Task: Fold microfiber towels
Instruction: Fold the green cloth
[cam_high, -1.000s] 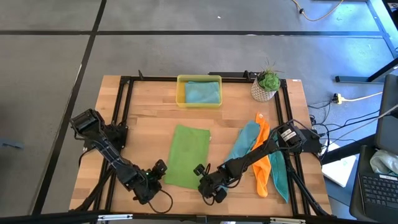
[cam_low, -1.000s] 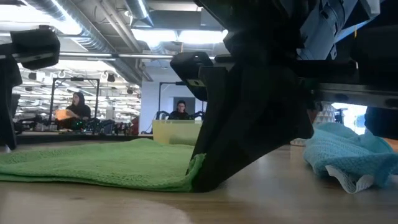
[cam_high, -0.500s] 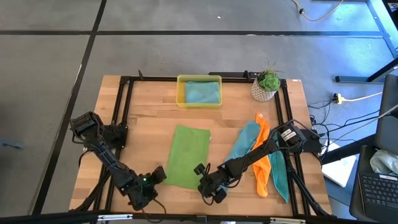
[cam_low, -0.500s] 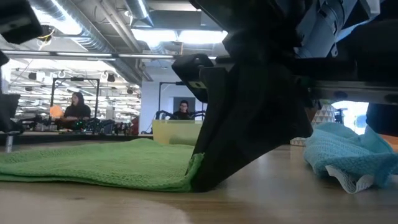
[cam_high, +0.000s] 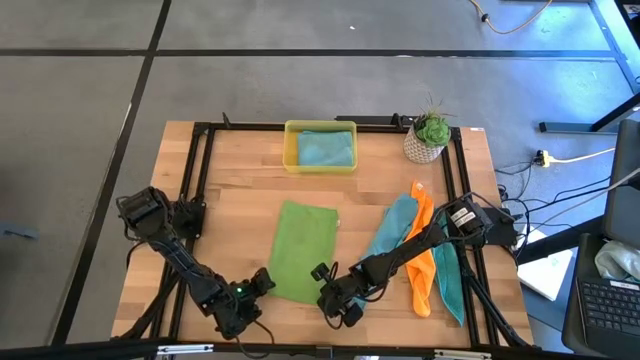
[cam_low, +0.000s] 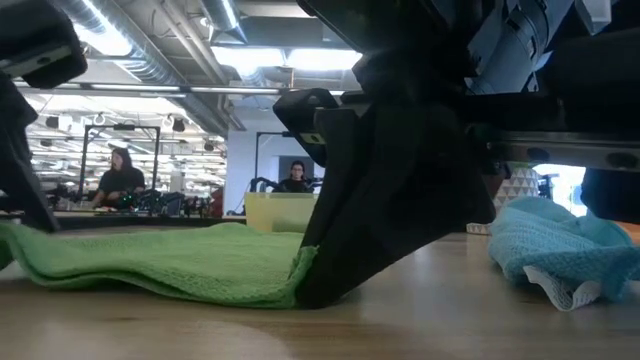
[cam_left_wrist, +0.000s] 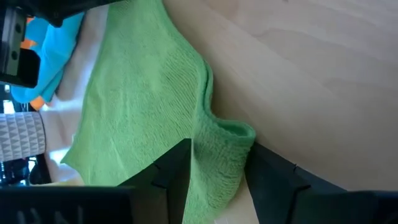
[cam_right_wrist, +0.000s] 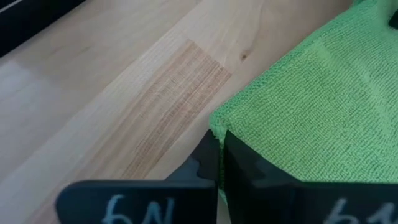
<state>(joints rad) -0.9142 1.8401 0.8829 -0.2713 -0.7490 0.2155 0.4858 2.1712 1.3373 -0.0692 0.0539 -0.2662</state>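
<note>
Pinching the near right corner of the lime green towel, the right gripper sits clenched at about five o'clock of the cloth, low on the table, its fingers tight together on the hem in its own wrist view. Across at seven o'clock the left gripper straddles the near left corner; its fingers stand apart with the bunched cloth between them, not yet squeezed on it as far as I can see.

What has changed in the last second is on that left side: the arm has swung back in to the corner, and the towel edge, flat a moment ago in the low view, now rides up in a hump there. The right side has not budged. I take that to mean both near corners are about ready to be lifted toward twelve o'clock for the next fold, once the left closes.

At three o'clock lie the unfolded towels, teal and orange, in a loose heap. One teal towel rests in the yellow tray at twelve, a potted plant beside it.
</note>
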